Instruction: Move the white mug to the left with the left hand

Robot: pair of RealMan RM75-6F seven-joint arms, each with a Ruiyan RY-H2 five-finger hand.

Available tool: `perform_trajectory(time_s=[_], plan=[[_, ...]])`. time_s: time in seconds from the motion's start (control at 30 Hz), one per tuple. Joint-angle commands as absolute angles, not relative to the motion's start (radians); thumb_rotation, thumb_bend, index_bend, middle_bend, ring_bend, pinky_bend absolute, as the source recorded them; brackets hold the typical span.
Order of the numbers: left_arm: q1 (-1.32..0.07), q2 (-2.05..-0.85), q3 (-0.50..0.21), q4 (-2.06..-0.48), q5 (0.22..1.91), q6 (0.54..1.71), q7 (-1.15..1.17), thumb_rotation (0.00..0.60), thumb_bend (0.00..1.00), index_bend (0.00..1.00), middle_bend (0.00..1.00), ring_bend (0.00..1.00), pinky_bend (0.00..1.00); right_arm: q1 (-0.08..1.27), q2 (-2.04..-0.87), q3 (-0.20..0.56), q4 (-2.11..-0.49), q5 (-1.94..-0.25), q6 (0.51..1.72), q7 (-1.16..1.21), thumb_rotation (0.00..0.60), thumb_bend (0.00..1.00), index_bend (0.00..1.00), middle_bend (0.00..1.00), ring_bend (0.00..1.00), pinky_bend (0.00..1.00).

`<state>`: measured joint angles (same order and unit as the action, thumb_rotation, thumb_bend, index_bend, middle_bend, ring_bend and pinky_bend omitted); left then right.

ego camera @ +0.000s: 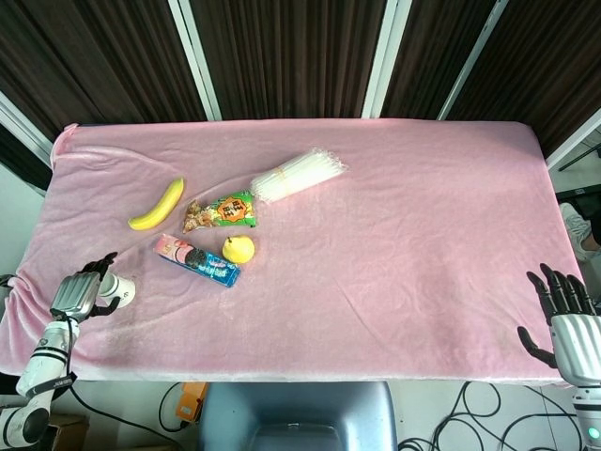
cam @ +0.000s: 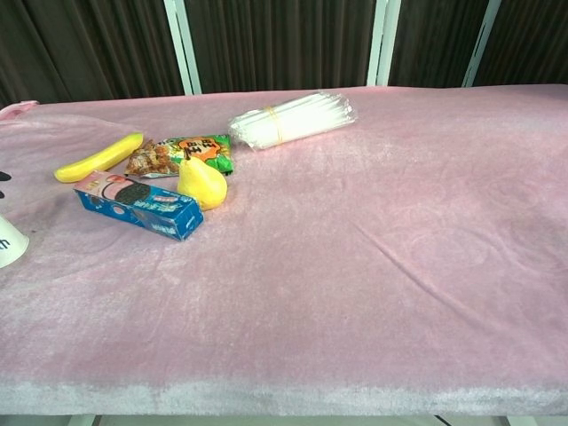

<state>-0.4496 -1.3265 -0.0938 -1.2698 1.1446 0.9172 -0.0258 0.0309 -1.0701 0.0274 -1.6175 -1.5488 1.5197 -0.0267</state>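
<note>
Down at the near-left corner of the table (ego camera: pixel 394 188) in the head view, the left hand (ego camera: pixel 79 293) sits against the white mug (ego camera: pixel 118 288), dark fingers reaching around it on both sides, though whether they actually clamp it or have let go cannot be told from up here. And the mug itself: small, white with a dark printed logo, lying tipped on the pink cloth with its round end facing right, well left of the blue cookie packet (ego camera: pixel 197 260). Beyond that packet, a yellow pear (ego camera: pixel 238 249), a snack bag (ego camera: pixel 222 210), a banana (ego camera: pixel 157 205) and a bundle of clear straws (ego camera: pixel 299 175). Over at the near-right edge, the right hand (ego camera: pixel 567 329) holds nothing, fingers spread apart. Switching to the chest view: only a sliver of the white mug (cam: pixel 9 241) pokes in at the left border, a pale tapered shape resting on the cloth, apart from the blue cookie packet (cam: pixel 142 205). A dark speck at the left border above it could be a fingertip, too small to say.
</note>
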Motion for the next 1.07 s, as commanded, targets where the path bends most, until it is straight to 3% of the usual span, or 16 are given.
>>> perform_trajectory(time_s=[0.03,0.3,0.43,0.57,0.77,1.07], plan=[[-0.441,-1.320,-0.096,-1.280,1.158,0.937,-0.038,0.600,0.35,0.00,0.00,0.00,0.20,0.030,-1.070,0.027,-1.618,-1.549,1.520,-0.027,0.600,0.42,0.00,0.00,0.00,0.00],[-0.340,-1.210,-0.060,-1.468,1.301,1.161,-0.049,0.600,0.34,0.00,0.00,0.00,0.13,0.029,-1.072,0.030,-1.616,-1.541,1.518,-0.036,0.600,0.42,0.00,0.00,0.00,0.00],[-0.232,-1.152,0.019,-1.551,1.478,1.371,-0.067,0.600,0.34,0.00,0.00,0.00,0.09,0.028,-1.074,0.027,-1.616,-1.546,1.519,-0.050,0.600,0.42,0.00,0.00,0.00,0.00],[-0.118,-1.189,0.095,-1.483,1.643,1.584,-0.091,0.600,0.34,0.00,0.00,0.00,0.07,0.029,-1.084,0.023,-1.617,-1.551,1.514,-0.074,0.600,0.42,0.00,0.00,0.00,0.00],[-0.090,-1.213,0.107,-1.419,1.741,1.674,-0.098,0.600,0.34,0.00,0.00,0.00,0.07,0.034,-1.097,0.013,-1.622,-1.569,1.504,-0.110,0.600,0.42,0.00,0.00,0.00,0.00],[-0.098,-1.202,0.102,-1.447,1.714,1.608,-0.077,0.600,0.34,0.00,0.00,0.00,0.07,0.031,-1.099,0.016,-1.618,-1.563,1.510,-0.109,0.600,0.42,0.00,0.00,0.00,0.00]])
